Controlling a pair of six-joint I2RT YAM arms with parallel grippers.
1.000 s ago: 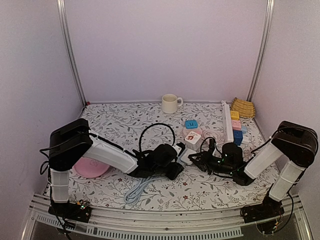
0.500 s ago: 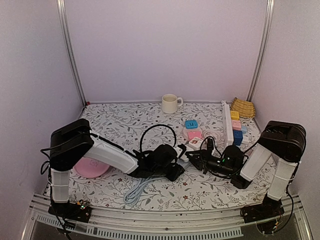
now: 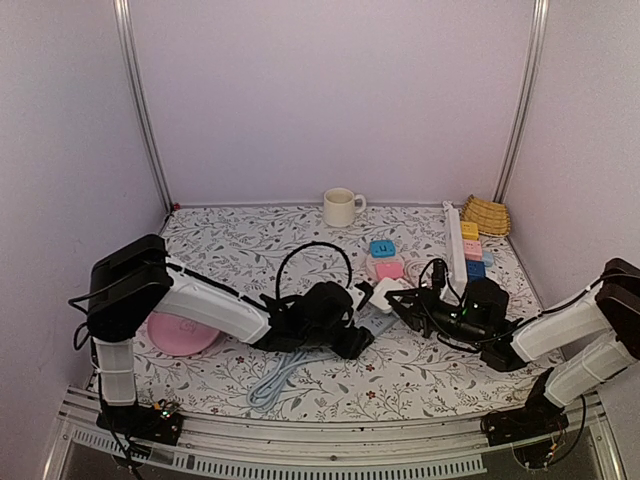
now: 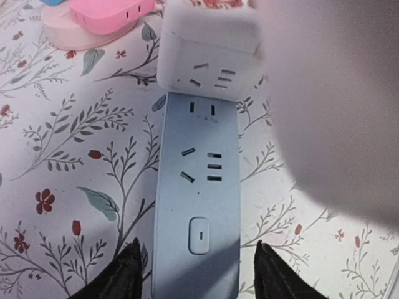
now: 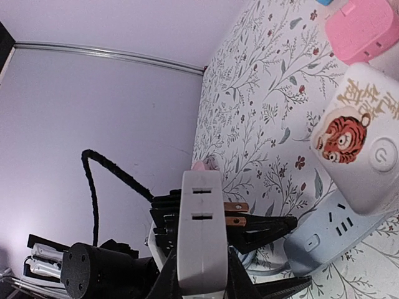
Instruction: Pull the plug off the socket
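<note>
The right gripper has backed off the power strip — plug clamped, prongs bare, so unplugged. The left gripper straddles the strip, jaws apart.

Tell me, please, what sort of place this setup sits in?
Most likely a robot test booth: plain lilac walls and aluminium corner posts enclose a floral-cloth table, the left arm and right arm are mounted at its near edge, and props like a mug stand about.

Smooth pale-blue plastic power strip; white matt plastic plug with 2 coppery metal prongs.
</note>
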